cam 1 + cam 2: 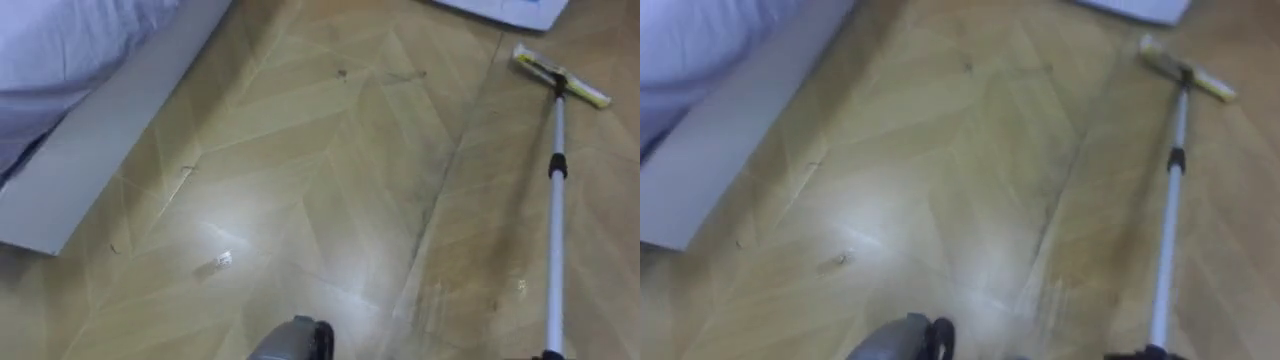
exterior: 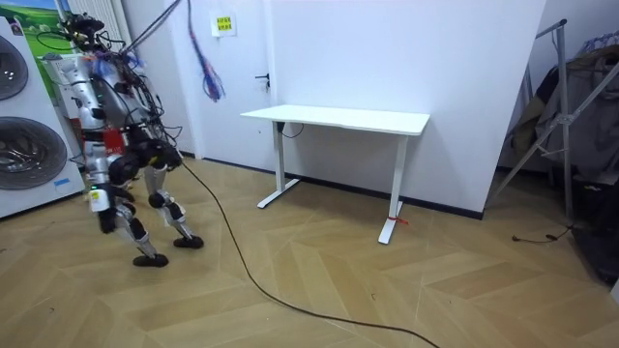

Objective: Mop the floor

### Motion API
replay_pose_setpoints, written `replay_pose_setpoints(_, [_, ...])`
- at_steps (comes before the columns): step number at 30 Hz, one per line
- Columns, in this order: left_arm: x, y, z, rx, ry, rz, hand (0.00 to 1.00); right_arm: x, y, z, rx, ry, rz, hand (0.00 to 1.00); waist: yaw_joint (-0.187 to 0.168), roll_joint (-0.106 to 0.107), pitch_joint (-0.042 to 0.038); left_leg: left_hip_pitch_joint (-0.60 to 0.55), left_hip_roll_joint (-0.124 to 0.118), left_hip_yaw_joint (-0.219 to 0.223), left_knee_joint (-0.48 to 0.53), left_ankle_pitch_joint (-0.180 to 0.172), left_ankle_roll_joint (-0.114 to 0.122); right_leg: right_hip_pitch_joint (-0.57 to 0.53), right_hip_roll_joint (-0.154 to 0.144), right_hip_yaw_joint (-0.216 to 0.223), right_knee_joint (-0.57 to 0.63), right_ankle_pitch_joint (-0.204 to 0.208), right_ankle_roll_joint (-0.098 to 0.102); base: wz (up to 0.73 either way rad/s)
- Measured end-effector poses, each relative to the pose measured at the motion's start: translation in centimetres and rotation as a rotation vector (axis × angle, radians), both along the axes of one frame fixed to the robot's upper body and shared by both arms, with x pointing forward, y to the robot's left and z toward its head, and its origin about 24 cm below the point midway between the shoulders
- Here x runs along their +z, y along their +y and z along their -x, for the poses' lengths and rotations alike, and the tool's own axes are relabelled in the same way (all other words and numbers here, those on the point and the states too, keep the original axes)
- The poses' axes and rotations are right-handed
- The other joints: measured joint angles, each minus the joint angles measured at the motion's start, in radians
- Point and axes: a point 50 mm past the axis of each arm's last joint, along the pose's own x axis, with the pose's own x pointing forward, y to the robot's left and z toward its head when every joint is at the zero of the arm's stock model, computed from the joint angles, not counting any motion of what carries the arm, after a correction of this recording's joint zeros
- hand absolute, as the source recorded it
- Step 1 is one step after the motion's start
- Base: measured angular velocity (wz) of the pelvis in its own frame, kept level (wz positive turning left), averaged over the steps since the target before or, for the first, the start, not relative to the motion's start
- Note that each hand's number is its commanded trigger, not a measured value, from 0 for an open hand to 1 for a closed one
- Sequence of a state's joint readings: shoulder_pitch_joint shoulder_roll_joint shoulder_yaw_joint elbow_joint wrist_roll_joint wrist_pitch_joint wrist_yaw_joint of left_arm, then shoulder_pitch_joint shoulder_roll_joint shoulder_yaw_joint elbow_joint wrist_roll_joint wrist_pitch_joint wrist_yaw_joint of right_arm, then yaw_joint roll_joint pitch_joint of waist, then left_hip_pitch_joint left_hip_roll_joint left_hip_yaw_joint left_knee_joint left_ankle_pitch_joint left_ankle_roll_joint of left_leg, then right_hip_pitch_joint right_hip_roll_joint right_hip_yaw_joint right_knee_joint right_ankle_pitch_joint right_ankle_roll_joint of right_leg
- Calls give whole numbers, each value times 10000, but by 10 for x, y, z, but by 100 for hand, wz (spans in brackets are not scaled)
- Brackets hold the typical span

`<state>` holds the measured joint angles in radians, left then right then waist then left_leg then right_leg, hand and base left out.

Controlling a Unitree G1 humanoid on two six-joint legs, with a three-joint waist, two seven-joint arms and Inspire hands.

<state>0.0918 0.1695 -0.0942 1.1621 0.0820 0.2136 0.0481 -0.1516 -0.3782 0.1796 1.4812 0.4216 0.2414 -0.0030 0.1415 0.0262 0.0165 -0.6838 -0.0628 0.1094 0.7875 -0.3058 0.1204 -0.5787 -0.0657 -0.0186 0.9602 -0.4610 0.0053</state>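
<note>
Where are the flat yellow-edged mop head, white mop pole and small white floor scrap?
Flat yellow-edged mop head (image 1: 560,76): left eye view, its middle.
White mop pole (image 1: 555,250): left eye view, below black collar.
Small white floor scrap (image 1: 223,259): left eye view, its centre.

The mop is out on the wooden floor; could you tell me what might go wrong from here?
The mop head lies close to a pale flat thing at the top edge, so a forward push might snag it. The small scrap on the floor could merely be smeared about.

White desk (image 2: 338,119) at far wall; washing machine (image 2: 24,153) far left; clothes rack (image 2: 580,87) far right. Small white scrap (image 1: 222,259) lies right of grey panel (image 1: 110,140), apart.
</note>
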Motion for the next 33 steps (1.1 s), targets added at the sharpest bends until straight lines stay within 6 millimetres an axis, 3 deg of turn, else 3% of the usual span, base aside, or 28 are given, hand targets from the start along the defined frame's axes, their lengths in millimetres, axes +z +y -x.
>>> replay_pose_setpoints(2, [0, -3, -7, 11, -339, 120, 0, -9, 9, 47, -112, 1449, -80, 100, -210, 151, -95, 166, -165, 52, 62, -367, 77, -256, -157, -13, 772, 279, 316, -27])
replay_pose_setpoints(3, [0, -4, -8, 3, -366, 123, 0, -10, 12, 54, -138, 1664, -97, 100, -314, 210, -125, 164, -196, 22, 103, -444, 90, -362, -194, -23, 1022, 426, 346, -37])
replay_pose_setpoints(4, [1, -4, -14, -64, -481, 99, 0, -15, 22, 64, -191, 1943, -218, 100, -479, 341, -58, 251, -227, -116, 148, -544, 115, -709, -187, 0, 1490, 814, 395, -54])
replay_pose_setpoints(5, [1, -5, -18, -72, -597, 42, 0, -19, 34, 67, -223, 2115, -390, 100, -561, 433, 21, 329, -241, -364, 89, -580, 97, -981, -149, 89, 1397, 750, 363, -68])
replay_pose_setpoints(7, [0, -9, -18, 53, -644, 5, 0, -23, 47, 62, -146, 2160, -612, 100, -540, 472, 43, 372, -232, -627, -93, -557, 12, -1398, -34, 32, 56, 639, 312, -100])
replay_pose_setpoints(8, [-1, -12, -15, 93, -544, 18, 0, -25, 53, 54, -7, 2072, -698, 100, -552, 440, 59, 439, -267, -747, -170, -589, -71, -1367, 86, 12, -1139, 787, 292, -93])
replay_pose_setpoints(10, [-2, -16, -13, 133, -440, 45, 0, -25, 54, 47, 149, 2082, -674, 100, -599, 384, 95, 524, -400, -1081, -132, -677, -209, -1178, 101, -118, -1476, 1355, -102, -30])
replay_pose_setpoints(12, [-1, -13, -16, 279, -531, -39, 0, -22, 51, 33, 58, 1956, -560, 100, -596, 291, 122, 680, -440, -1277, -63, -761, -349, -1003, 15, -350, -1380, 1168, -297, 17])
replay_pose_setpoints(13, [0, -7, -16, 364, -579, -186, 0, -18, 46, 18, 21, 1685, -455, 100, -531, 116, 101, 691, -436, -1333, 79, -811, -441, -973, -59, -403, -1224, 1018, -396, 24])
replay_pose_setpoints(14, [2, 0, -16, 379, -574, -356, 0, -12, 38, -4, 101, 1179, -315, 100, -405, -93, 137, 679, -342, -1293, 275, -889, -548, -971, -25, -457, -1061, 883, -501, 19])
replay_pose_setpoints(16, [4, 8, -16, 406, -593, -546, 0, 1, 22, -38, 277, 260, 36, 100, -149, -247, 179, 635, -125, -1299, 695, -925, -627, -816, 95, -671, -1010, 793, -658, 16])
replay_pose_setpoints(17, [5, 14, -16, 374, -575, -712, 0, 9, 15, -56, 530, -335, 237, 100, 54, -472, 177, 670, -41, -1241, 836, -914, -657, -721, 137, -712, -931, 728, -744, 22])
replay_pose_setpoints(19, [6, 20, -10, 363, -418, -874, 0, 21, 11, -83, 709, -1279, 298, 100, 98, -738, 157, 730, 96, -1223, 851, -899, -711, -513, 155, -1012, -1035, 686, -837, 36])
replay_pose_setpoints(22, [5, 18, -6, 414, -169, -838, 0, 30, 13, -109, 811, -2500, -159, 100, 91, -787, 159, 1162, 334, -1179, 167, -865, -842, 37, 294, -1525, -1835, 947, -930, 49])
replay_pose_setpoints(24, [4, 17, -4, 443, -51, -818, 0, 27, 17, -106, 433, -2606, -656, 100, 96, -762, 161, 1669, 345, -1237, -470, -669, -884, 566, 328, -1649, -2446, 1143, -927, 22])
replay_pose_setpoints(27, [3, 17, 0, 472, 153, -831, 0, 10, 24, -75, 254, -1913, -1091, 100, 27, -484, 153, 2770, 431, -1314, -1368, -473, -888, 1755, 420, -1774, -3465, 1435, -885, 3])
replay_pose_setpoints(29, [3, 15, -4, 304, 44, -813, 0, -3, 26, -40, 110, -1202, -1126, 100, 9, -234, 38, 3467, 496, -1215, -1987, -399, -839, 2401, 483, -1681, -4069, 1600, -820, -18])
replay_pose_setpoints(33, [4, 17, -6, 524, -228, -920, 0, -20, 45, 7, -28, -282, -1579, 100, -246, -272, -40, 4526, 490, -850, -3136, -100, -807, 3272, 501, -1491, -4857, 1792, -775, -21])
